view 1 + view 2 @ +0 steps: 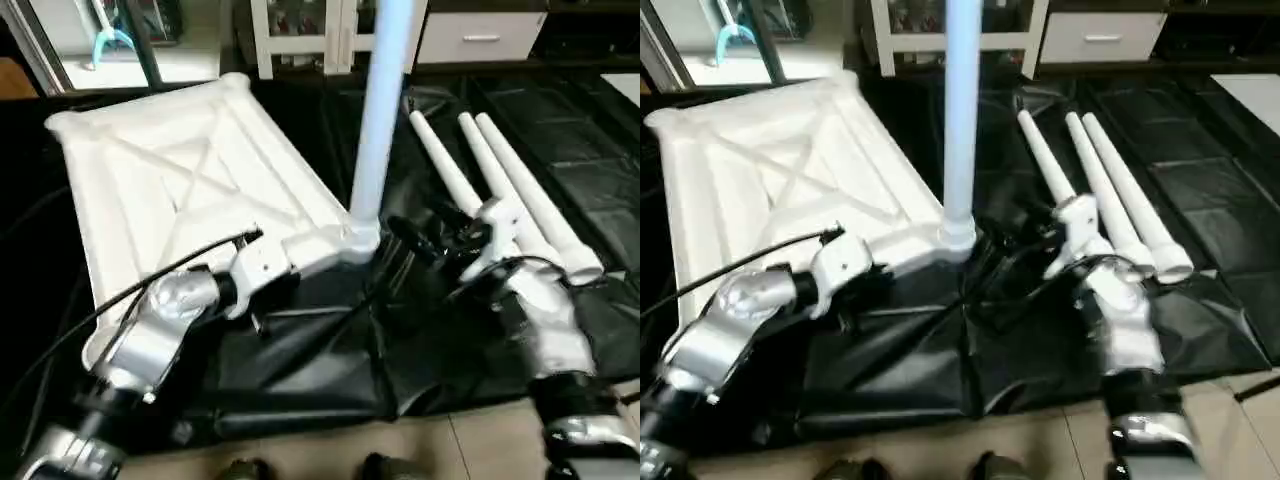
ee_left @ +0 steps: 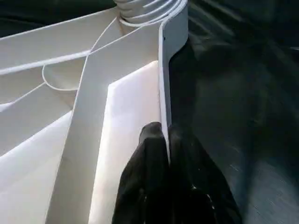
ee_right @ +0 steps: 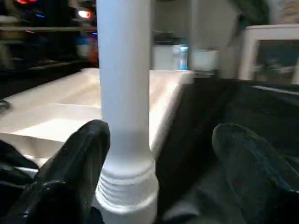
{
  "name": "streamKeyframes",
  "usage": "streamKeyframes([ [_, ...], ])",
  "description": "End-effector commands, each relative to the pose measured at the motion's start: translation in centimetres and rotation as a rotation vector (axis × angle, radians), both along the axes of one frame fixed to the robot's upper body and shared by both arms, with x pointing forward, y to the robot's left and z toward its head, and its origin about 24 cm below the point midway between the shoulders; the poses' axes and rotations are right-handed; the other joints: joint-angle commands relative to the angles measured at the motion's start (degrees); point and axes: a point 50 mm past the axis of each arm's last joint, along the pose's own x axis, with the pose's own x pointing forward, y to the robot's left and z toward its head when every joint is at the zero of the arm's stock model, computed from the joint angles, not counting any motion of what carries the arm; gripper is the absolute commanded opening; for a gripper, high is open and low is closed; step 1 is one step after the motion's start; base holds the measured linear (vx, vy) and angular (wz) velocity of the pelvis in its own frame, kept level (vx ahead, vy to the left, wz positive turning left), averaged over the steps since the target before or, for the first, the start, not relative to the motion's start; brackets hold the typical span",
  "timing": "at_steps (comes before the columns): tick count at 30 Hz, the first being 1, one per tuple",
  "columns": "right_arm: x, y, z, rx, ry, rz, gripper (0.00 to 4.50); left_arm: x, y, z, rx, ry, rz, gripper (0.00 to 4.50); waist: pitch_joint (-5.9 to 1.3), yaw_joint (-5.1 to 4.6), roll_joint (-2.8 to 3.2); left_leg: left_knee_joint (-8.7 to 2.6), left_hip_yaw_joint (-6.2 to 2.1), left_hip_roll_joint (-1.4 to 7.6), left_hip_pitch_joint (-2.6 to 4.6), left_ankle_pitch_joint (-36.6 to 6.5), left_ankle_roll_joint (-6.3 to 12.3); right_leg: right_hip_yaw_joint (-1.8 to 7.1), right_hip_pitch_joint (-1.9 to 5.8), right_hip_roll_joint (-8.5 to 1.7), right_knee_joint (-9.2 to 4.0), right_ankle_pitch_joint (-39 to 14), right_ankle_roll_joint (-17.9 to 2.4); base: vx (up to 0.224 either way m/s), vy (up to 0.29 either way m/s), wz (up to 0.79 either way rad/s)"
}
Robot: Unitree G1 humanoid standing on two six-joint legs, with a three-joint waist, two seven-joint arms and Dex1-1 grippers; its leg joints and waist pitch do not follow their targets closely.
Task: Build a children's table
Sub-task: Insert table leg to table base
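Observation:
The children's table lies in parts on a black mat. Its white tabletop [image 1: 180,170] is upside down, X-ribs up. One white leg [image 1: 380,110] stands upright in the near right corner socket [image 1: 360,238]. Three more legs [image 1: 520,190] lie side by side on the mat to the right. My left gripper [image 2: 161,133] is shut on the tabletop's thin near rim [image 2: 163,70], a little left of that socket. My right gripper [image 3: 163,135] is open just right of the base of the upright leg [image 3: 124,93]. One finger [image 3: 88,149] is close beside the leg, the other [image 3: 243,154] stands well off it.
The black mat [image 1: 330,350] covers the floor under everything, and bare tiles [image 1: 470,440] show at its near edge. White cabinets [image 1: 480,35] stand behind the mat. A black cable [image 1: 150,280] runs along my left forearm over the tabletop's near edge.

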Motion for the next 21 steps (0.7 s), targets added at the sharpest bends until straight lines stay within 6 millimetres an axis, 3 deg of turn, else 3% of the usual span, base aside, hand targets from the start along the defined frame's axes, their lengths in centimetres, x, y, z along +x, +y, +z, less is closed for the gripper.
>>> streamKeyframes([
  [1, -0.6, -0.1, 0.7, -0.02, 0.035, 0.113, 4.18, -1.8, -1.1, -1.7, 0.005, 0.089, -0.127, 0.0, -4.37, 0.07, -0.72, -4.04, -1.82, 3.85, 1.84, -12.78, 4.66, 2.05, 1.84, -2.47, -3.48, -14.72, -11.33, 0.0, 0.0, 0.0],
  [7, -0.8, 0.0, 1.4, -0.07, 0.037, 0.198, 4.29, -2.7, -2.0, -1.5, -0.004, 0.105, -0.235, 0.0, -4.67, 0.6, -0.84, -3.65, -1.7, 3.85, 1.76, -9.46, 5.49, 2.05, 1.92, -2.7, -3.0, -12.13, -11.75, 0.0, 0.0, 0.0],
  [12, -1.3, -0.3, 1.5, -0.093, 0.113, 0.311, 4.29, -3.3, -2.3, -1.5, 0.002, 0.124, -0.286, 0.0, -4.63, 0.89, -1.37, -3.44, -1.73, 3.8, 1.58, -8.71, 6.14, 2.04, 2.25, -2.75, -2.89, -12.64, -11.47, 0.0, 0.0, 0.0],
  [21, -1.5, -1.2, 1.3, -0.093, 0.232, 0.412, 4.29, -3.3, -2.5, -1.5, 0.004, 0.131, -0.306, 0.0, -4.63, 1.0, -1.38, -3.36, -1.8, 3.84, 1.78, -9.62, 5.21, 1.98, 2.13, -2.71, -3.0, -14.54, -11.11, 0.0, 0.0, 0.0],
])
